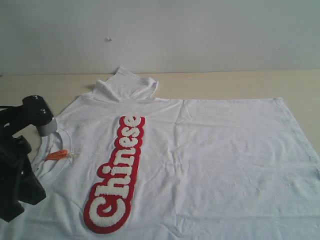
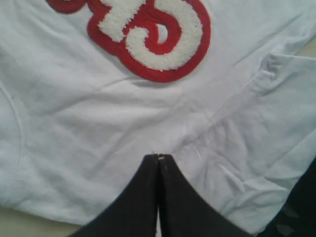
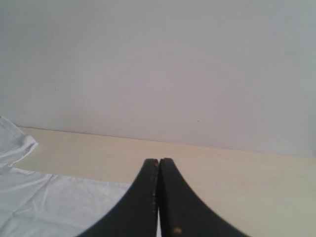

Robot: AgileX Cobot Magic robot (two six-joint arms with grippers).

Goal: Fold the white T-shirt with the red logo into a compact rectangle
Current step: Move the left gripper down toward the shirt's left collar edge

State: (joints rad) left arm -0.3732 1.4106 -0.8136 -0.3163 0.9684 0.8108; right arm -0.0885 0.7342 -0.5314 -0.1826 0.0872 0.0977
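Note:
The white T-shirt (image 1: 215, 150) lies spread flat on the table, collar to the left and hem to the right. Its red logo (image 1: 117, 175) runs as a long strip across the chest. An orange tag (image 1: 57, 154) sits inside the collar. The far sleeve (image 1: 127, 85) is bunched up at the back. My left arm (image 1: 17, 170) hangs over the collar corner. In the left wrist view my left gripper (image 2: 159, 157) is shut well above the shirt (image 2: 98, 123), near the sleeve seam below the logo's "C" (image 2: 153, 34). My right gripper (image 3: 159, 160) is shut and holds nothing, held up high.
The light wooden table (image 1: 225, 82) shows as a bare strip behind the shirt, ending at a pale wall (image 1: 200, 30). The right wrist view shows the same bare table (image 3: 247, 182) beside the shirt. The shirt's hem reaches the right edge of the exterior view.

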